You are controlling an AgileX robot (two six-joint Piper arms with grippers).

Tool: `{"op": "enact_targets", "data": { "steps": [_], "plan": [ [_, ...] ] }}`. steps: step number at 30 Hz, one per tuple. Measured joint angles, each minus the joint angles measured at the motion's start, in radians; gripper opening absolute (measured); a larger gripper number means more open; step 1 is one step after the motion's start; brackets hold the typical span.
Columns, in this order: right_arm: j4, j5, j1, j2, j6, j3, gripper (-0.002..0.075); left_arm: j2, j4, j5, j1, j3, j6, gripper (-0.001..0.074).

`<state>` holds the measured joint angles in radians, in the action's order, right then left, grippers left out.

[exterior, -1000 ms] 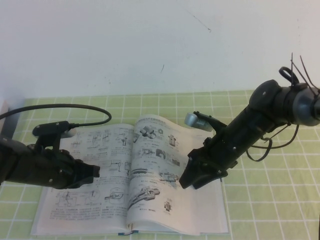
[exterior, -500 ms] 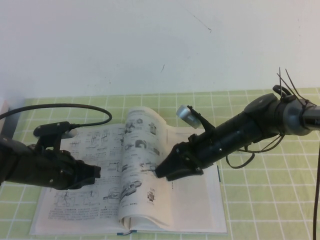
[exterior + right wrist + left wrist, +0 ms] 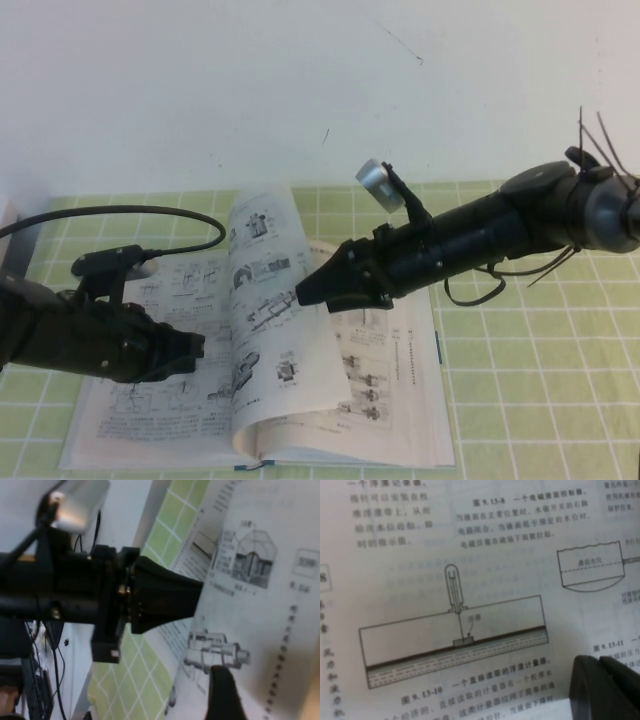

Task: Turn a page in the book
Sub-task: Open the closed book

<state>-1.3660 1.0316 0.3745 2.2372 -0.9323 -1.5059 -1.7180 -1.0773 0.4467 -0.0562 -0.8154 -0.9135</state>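
Two end effectors, right spread around lifted page, left unclear, on book

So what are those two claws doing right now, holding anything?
Left gripper: resting on the book's left side, grip can't be told.
Right gripper: open, pushing the raised page over.

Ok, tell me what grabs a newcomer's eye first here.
The page stands lifted mid-turn over the middle of the open book, with the right gripper pushing against it from the right. The left gripper rests low over the book's left-hand leaf.
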Motion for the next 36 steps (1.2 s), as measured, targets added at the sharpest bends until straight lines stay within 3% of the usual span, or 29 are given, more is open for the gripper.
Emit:
{"op": "enact_targets", "data": {
  "steps": [11,26,36],
  "plan": [
    [0.046,-0.009,0.0,-0.031,0.162,0.0,0.0406,0.01,-0.003,0.014,0.0,0.0,0.01,-0.0004],
    [-0.009,-0.009,-0.002,-0.031,0.231,0.0,0.0408,0.181,-0.059,0.019,-0.002,0.0,0.009,-0.0004],
    [-0.016,-0.019,-0.002,-0.031,0.234,0.0,0.0408,0.268,0.001,-0.024,-0.17,0.0,0.002,-0.0004]
  ]
}}
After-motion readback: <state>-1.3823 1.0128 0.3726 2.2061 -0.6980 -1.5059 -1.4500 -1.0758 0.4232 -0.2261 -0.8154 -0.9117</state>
